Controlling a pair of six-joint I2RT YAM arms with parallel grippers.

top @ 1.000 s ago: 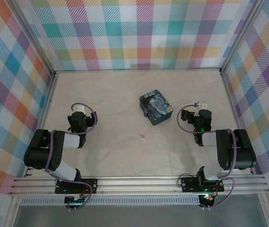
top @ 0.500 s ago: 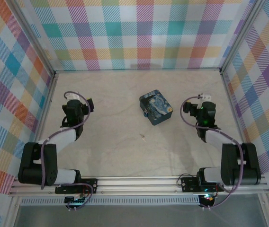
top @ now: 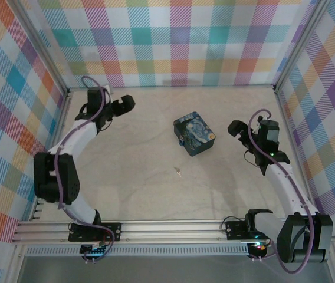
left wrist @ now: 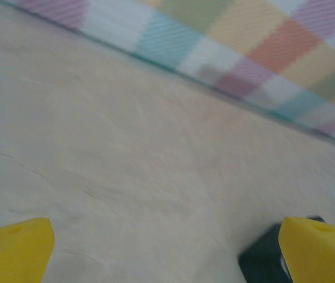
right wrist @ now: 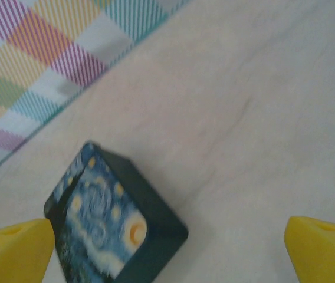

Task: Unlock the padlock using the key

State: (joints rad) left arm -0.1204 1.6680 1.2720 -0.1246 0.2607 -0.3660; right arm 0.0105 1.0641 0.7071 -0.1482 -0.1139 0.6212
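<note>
Key point(top: 178, 171) lies flat on the table point(top: 132, 183), on the near side of the swirl-printed tin point(top: 194, 134), well apart from both arms. Probably light, stiff and slippery; pinch it at the bow, though it is too small to tell which end that is. Left gripper point(top: 122, 105) and right gripper point(top: 236, 131) are spread wide, holding and touching nothing.

Key point(top: 178, 171): tiny pale silvery sliver
Pose: lying flat, too small to tell which way it points
Place: just below the centre of the overhead view
</note>
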